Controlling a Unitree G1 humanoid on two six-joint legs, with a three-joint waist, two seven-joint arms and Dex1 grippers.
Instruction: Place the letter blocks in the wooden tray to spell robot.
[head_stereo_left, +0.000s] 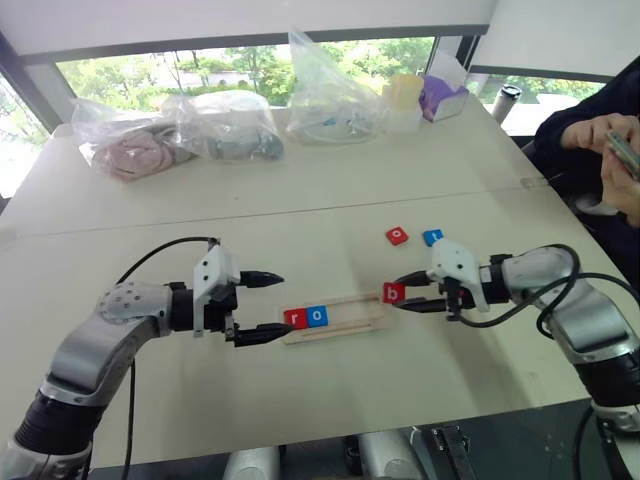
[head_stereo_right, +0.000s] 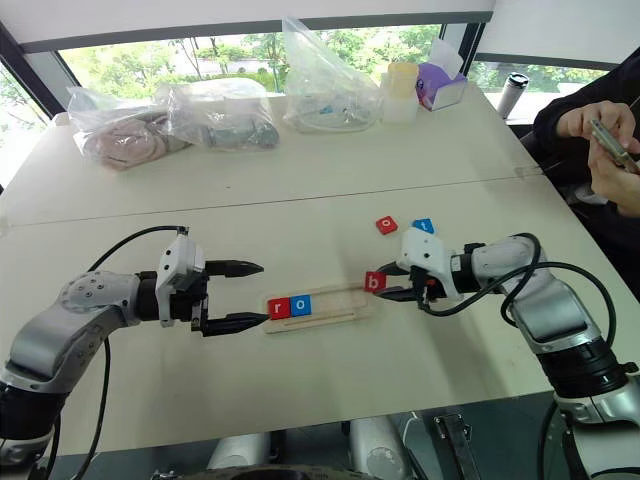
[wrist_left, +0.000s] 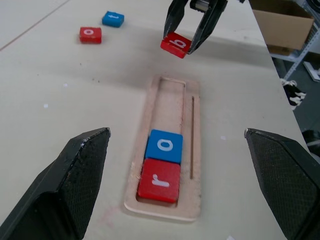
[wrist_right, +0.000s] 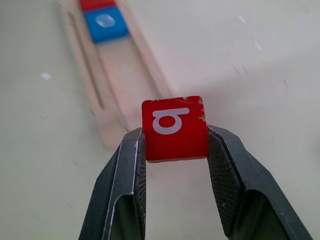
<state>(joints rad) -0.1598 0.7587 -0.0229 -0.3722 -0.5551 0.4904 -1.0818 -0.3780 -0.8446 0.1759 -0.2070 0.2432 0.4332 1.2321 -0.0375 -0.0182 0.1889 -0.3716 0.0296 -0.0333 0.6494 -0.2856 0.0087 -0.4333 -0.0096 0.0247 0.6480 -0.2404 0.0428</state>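
Red square b tile (wrist_right: 174, 129) pinched by right fingers (wrist_right: 227, 185), left fingers (wrist_left: 80, 175) wide.

pale table (head_stereo_left: 300, 390), seam across its middle. window strip (head_stereo_left: 240, 62) behind far edge, dark frame, green trees outside, daylight coming in. clear plastic bags (head_stereo_left: 180, 130) w/ soft stuff along far edge, taller bag (head_stereo_left: 325, 95) beside them. yellowish cup (head_stereo_left: 403, 100), purple box (head_stereo_left: 443, 95), dark tumbler (head_stereo_left: 506, 102) at far right corner. person (head_stereo_left: 590, 150) seated right, holding phone.
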